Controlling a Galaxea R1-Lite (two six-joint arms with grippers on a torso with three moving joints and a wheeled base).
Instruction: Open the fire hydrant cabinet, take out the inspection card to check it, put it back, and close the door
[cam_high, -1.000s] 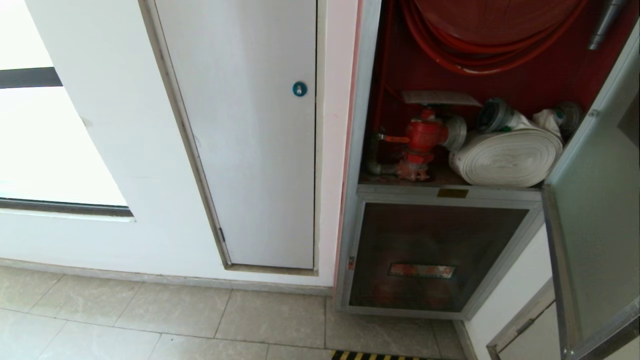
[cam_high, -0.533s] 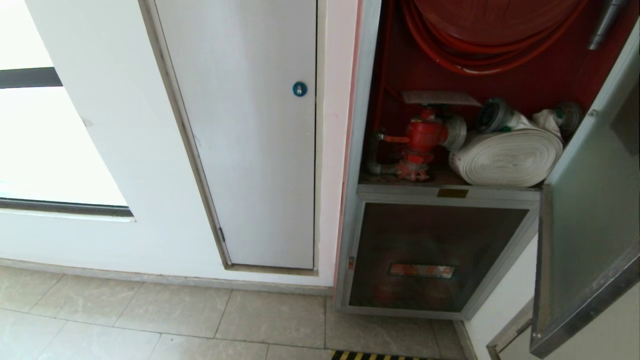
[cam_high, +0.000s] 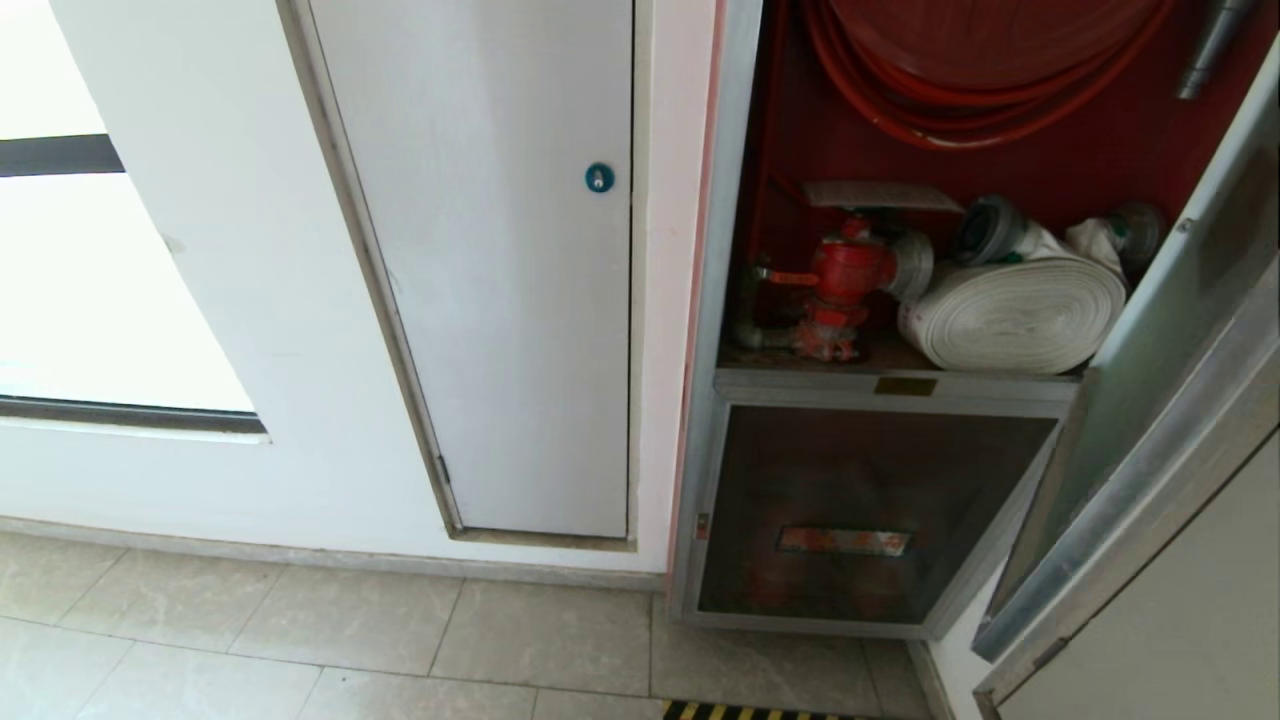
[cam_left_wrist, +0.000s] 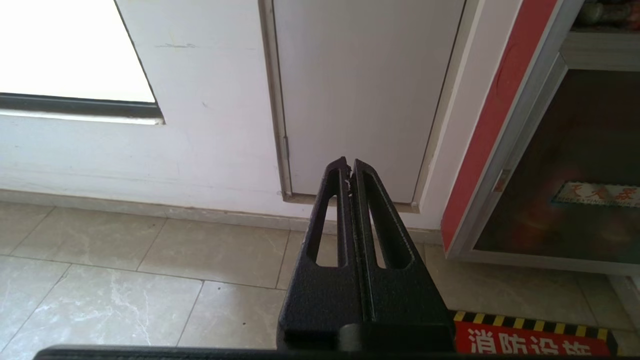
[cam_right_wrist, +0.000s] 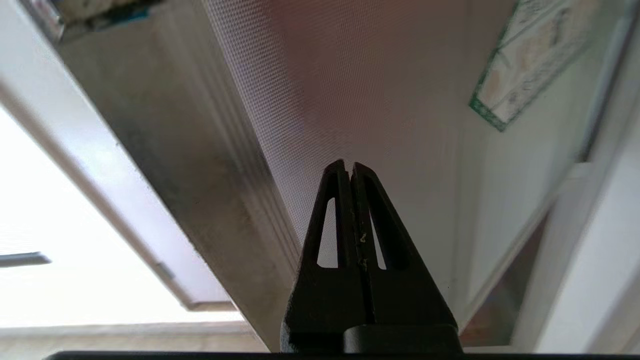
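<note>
The fire hydrant cabinet stands open, showing its red inside, a red hose reel, a red valve and a white rolled hose. The inspection card lies flat on top of the valve. The door hangs partly swung in at the right. In the right wrist view my right gripper is shut and empty, its tips close to the door's glass, beside the green-edged sticker. My left gripper is shut and empty, parked low and facing the wall. Neither gripper shows in the head view.
A plain white panel with a blue round lock is left of the cabinet. Below the opening sits a smaller dark glass panel with a red label. A yellow-and-black striped floor marking lies in front, and a bright window is at far left.
The door has swung leftward toward the cabinet opening, its free edge and bottom rail now much nearer the frame. The card, valve and hose have not moved.
</note>
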